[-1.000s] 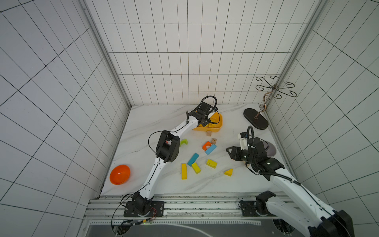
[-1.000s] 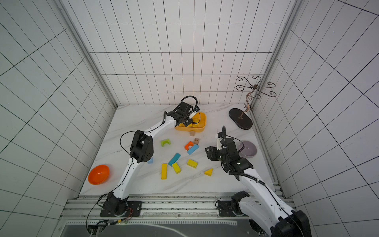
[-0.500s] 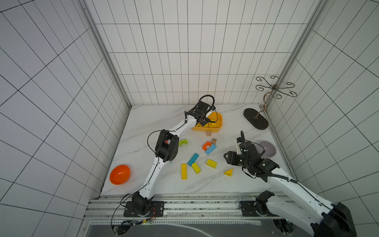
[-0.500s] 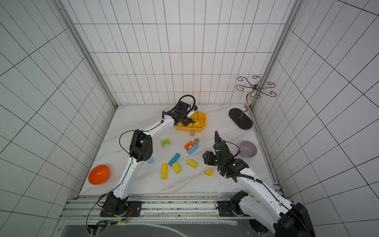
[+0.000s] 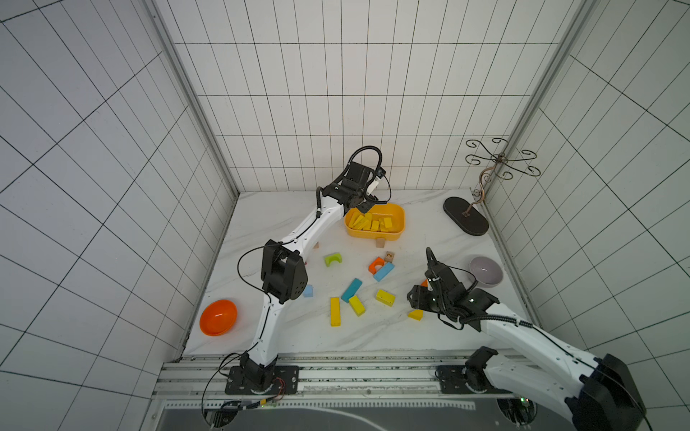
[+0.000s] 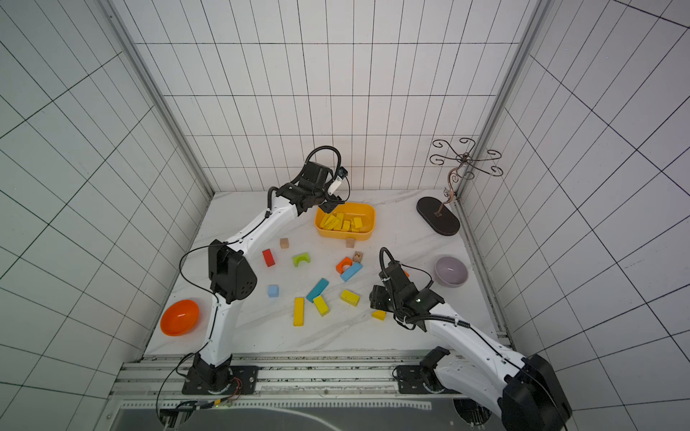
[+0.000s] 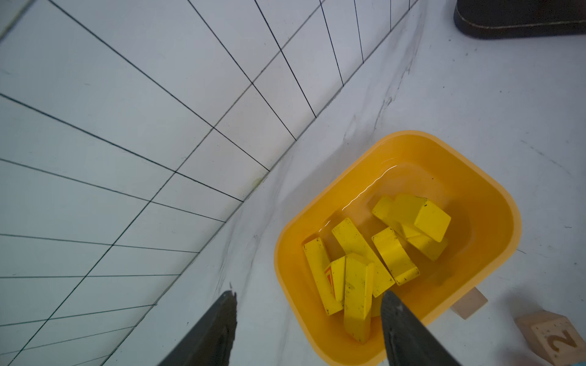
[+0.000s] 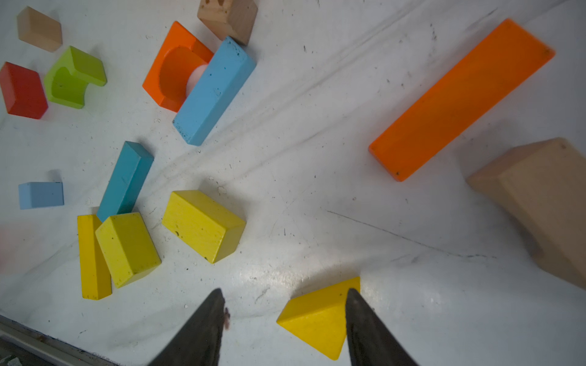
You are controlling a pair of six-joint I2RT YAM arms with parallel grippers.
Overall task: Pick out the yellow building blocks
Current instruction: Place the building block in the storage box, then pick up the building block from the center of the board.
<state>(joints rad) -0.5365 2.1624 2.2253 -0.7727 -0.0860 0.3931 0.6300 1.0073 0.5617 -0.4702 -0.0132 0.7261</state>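
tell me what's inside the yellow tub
Yellow building blocks, bars and shorter pieces, piled overlapping in the tub. Anything beneath the pile is covered, so no exact count.

Robot lab cell, gridded white walls (image 5: 336, 74), marble tabletop (image 5: 373, 336), aluminium mounting rail (image 5: 373, 369)

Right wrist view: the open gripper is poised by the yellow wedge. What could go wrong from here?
1. The yellow wedge sits off-centre in the open right gripper, close to one jaw; closing on its sloped faces could squeeze it out or push it aside.
2. The left gripper, open, straddles the rim of the yellow tub; lowering could snag or shove it.
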